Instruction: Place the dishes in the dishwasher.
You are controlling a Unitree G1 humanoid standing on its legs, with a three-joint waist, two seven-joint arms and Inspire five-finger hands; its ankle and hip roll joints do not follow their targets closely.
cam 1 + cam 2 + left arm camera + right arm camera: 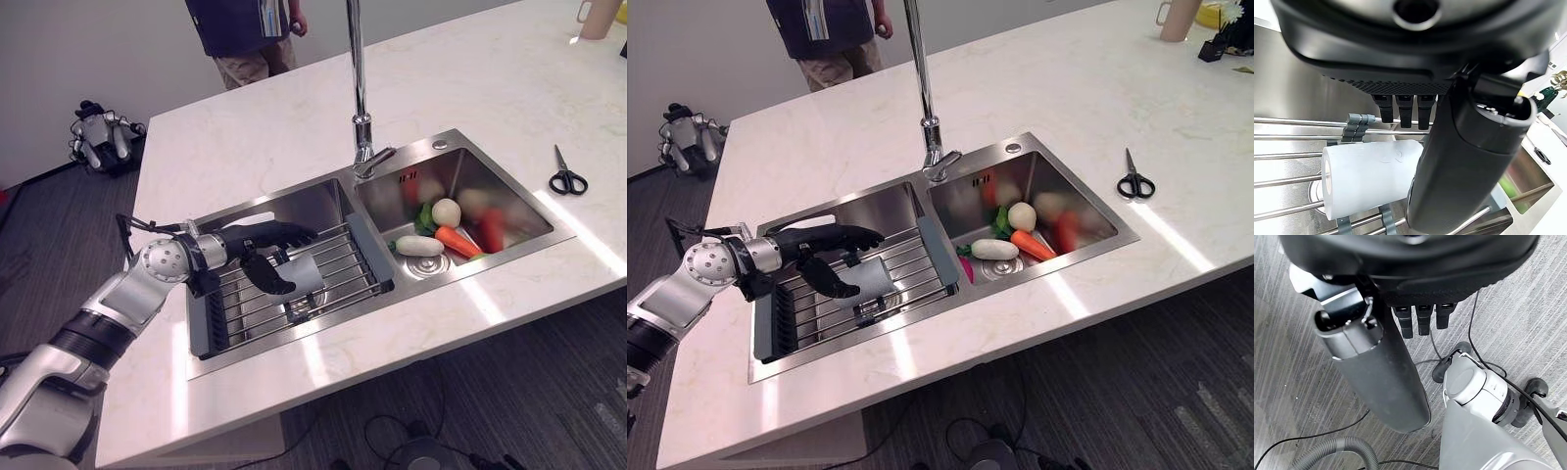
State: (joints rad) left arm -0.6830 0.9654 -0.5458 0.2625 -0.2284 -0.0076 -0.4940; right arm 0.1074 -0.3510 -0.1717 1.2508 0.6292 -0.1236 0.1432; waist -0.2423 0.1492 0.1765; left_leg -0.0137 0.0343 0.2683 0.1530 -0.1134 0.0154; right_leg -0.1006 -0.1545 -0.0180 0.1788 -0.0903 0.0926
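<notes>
Where the left robot hand (pixel 266 245) hovers, one white paper roll lies on one rack (pixel 343 257).

Light: bright and even, from overhead.
Glare: pale streaks on the counter (pixel 470 88) front edge below the sink (pixel 509 240); sheen on sink walls.
Blur: vegetables (pixel 446 235) in the sink reflect smeared.
Close-up: left hand (pixel 1469 161) looms soft-edged.

The left arm reaches in from the lower left, bent at the elbow, its hand (pixel 266 247) extended with fingers straight and thumb curving down, while the right hand (pixel 1400 328) hangs with relaxed fingers.
</notes>
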